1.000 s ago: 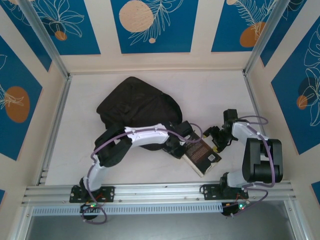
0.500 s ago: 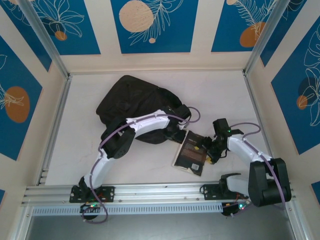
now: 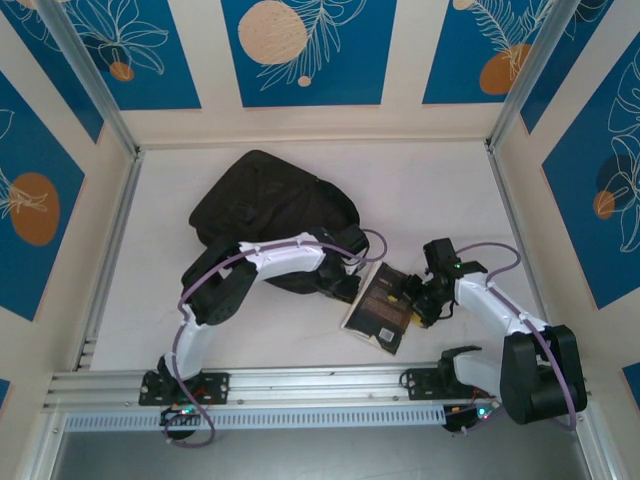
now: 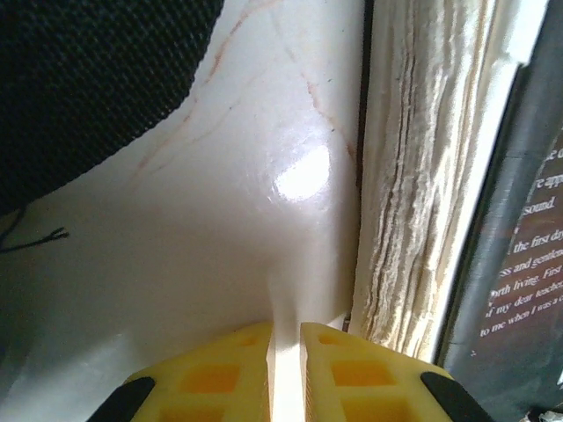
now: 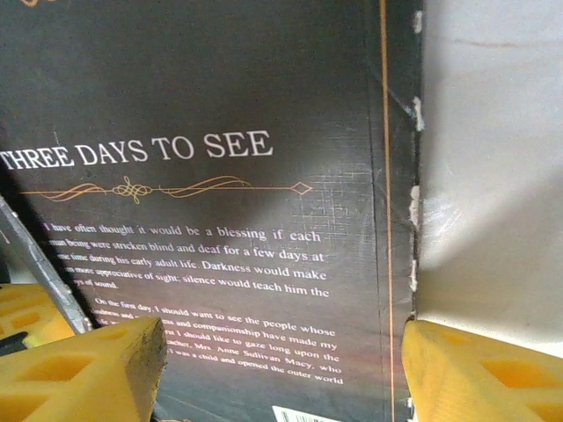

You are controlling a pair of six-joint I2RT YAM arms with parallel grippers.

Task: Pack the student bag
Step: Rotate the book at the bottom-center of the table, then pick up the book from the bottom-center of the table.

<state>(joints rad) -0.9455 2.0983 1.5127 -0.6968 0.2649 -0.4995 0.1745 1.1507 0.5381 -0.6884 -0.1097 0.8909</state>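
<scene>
Slumping rumpled sits the black student bag [image 3: 265, 200], left pincer [image 4: 286, 356] nearly pressed together, right pincer [image 5: 281, 352] spread

Narrow table [image 4: 264, 176] gap (bag [image 4: 88, 79] left, book [image 4: 422, 176] right)

A lab booth: aluminium frame [image 3: 88, 78], printed panels [image 3: 305, 50].

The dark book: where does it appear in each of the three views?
Top external: the book lies right of centre, beside the bag.
Left wrist: the book's page edge runs down the right side.
Right wrist: the book's back cover spans left and middle.
Shared landmark: the pale table beside it.
</scene>
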